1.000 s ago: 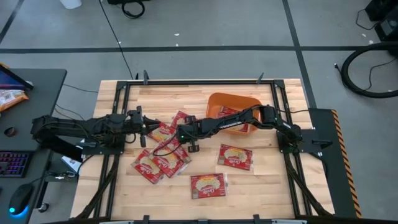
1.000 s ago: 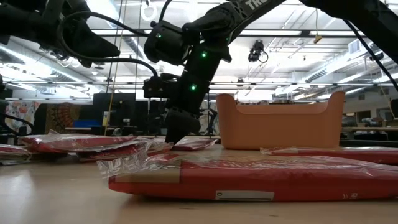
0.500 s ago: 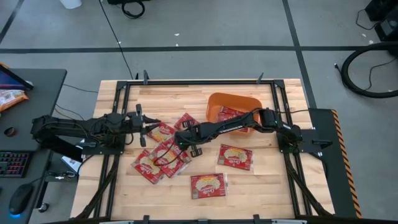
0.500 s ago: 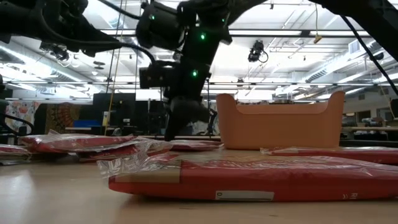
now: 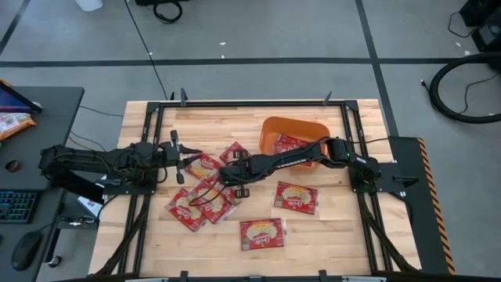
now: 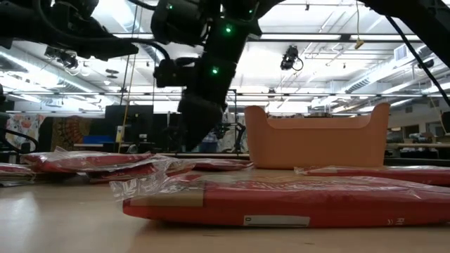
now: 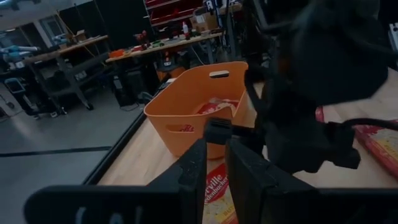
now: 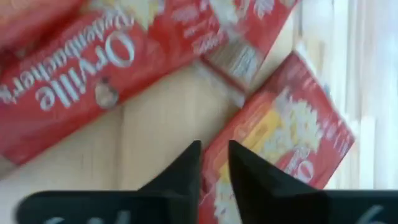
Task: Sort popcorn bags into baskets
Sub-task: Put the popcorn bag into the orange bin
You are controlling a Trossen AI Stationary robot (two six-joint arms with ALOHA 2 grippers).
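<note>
right gripper over the packet cluster, tub partly filled

your right gripper [image 5: 228,177] hangs low above the heap of popcorn bags [image 5: 205,196]; its fingers [image 8: 186,168] stand a narrow gap apart with nothing between them, just wood and the edge of a glossy red packet below. your left gripper [image 5: 188,157] waits beside the same heap, fingers [image 7: 193,171] nearly together, gripping nothing. the orange tub [image 5: 270,131], smooth plastic with low rounded walls, holds red packets [image 5: 293,143]. more flat crinkly bags [image 5: 296,197] lie loose on the wooden surface [image 5: 337,227].
</note>
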